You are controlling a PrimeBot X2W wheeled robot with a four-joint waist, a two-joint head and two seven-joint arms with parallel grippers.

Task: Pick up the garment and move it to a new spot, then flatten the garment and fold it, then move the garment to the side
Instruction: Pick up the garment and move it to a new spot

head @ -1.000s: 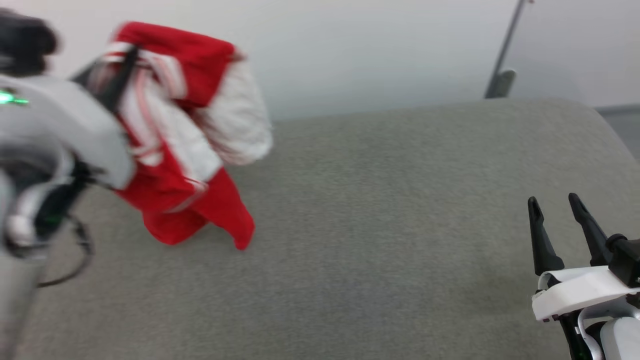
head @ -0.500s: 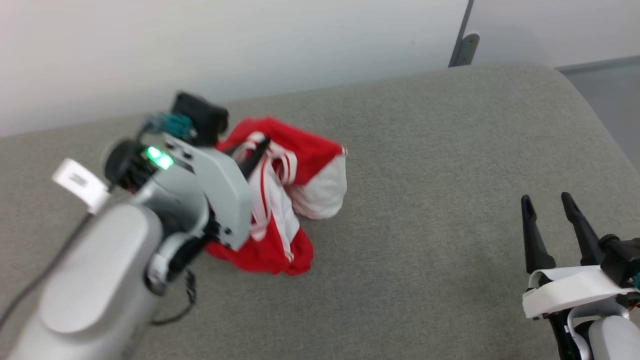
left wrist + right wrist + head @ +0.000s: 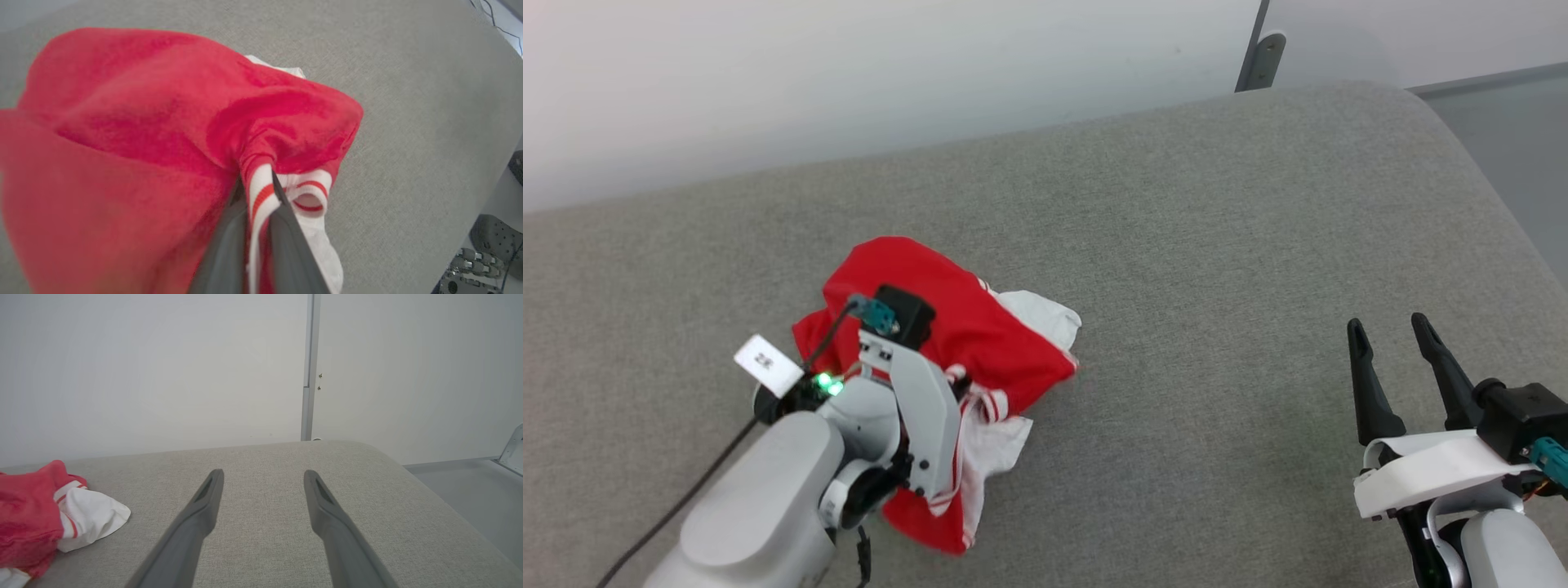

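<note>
Risk: left gripper is clamped nearly shut on just the striped sleeve trim of the garment, so a pull from that one thin pinch can slip the trim out or drag the whole heap along bunched. Letting go here likely leaves folds trapped underneath for the flatten step. Right gripper sits near right, jaws wide, holding nothing, well apart from the garment. Garment is a crumpled mound left of centre on the grey cushion: red body domed on top, white sleeves poking out on the right and near sides.
</note>
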